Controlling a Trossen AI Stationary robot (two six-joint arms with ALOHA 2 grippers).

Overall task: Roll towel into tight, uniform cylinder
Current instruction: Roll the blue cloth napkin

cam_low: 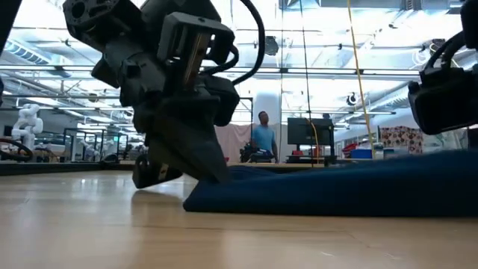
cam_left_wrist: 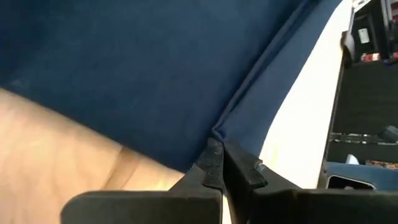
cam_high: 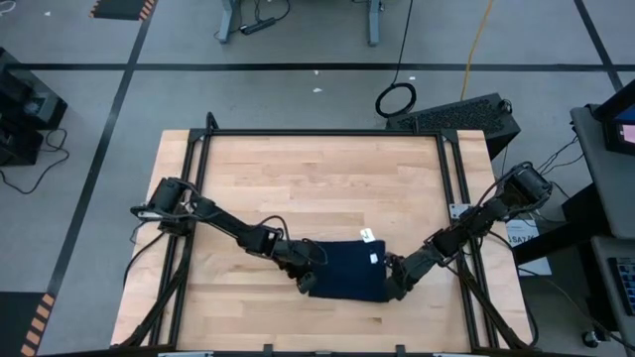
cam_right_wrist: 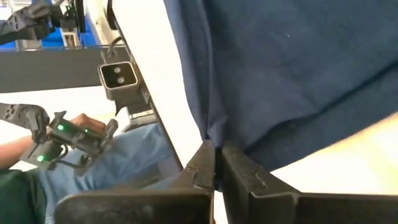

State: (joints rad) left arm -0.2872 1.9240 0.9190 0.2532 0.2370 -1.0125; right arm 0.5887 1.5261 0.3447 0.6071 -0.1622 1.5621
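The dark navy towel (cam_high: 347,270) lies flat on the wooden table near its front edge, with a small white tag (cam_high: 367,235) at its far edge. It also shows in the low view (cam_low: 336,190). My left gripper (cam_high: 306,283) is shut at the towel's near left corner, low over the table (cam_low: 175,170). My right gripper (cam_high: 395,288) is shut at the near right corner. In the low view only part of my right arm (cam_low: 447,82) shows, and its fingers are out of the picture. My left gripper pinches the towel's near left corner (cam_left_wrist: 217,134) between its two fingers (cam_left_wrist: 211,163), at their free ends. It comes slanting down from the table's left. The rest of the towel lies on the table. My right gripper pinches the towel's near right corner (cam_right_wrist: 210,134) between its two fingers (cam_right_wrist: 204,163), at their free ends. It comes slanting down from the table's right. The towel spreads flat on the table beyond the fingers.
The table's black frame rails (cam_high: 317,132) run along its far, left and right sides. Bare wood (cam_high: 317,183) lies beyond the towel toward the far edge. A person (cam_low: 262,138) stands far off in the room, and a seated person (cam_right_wrist: 93,168) shows beside the table.
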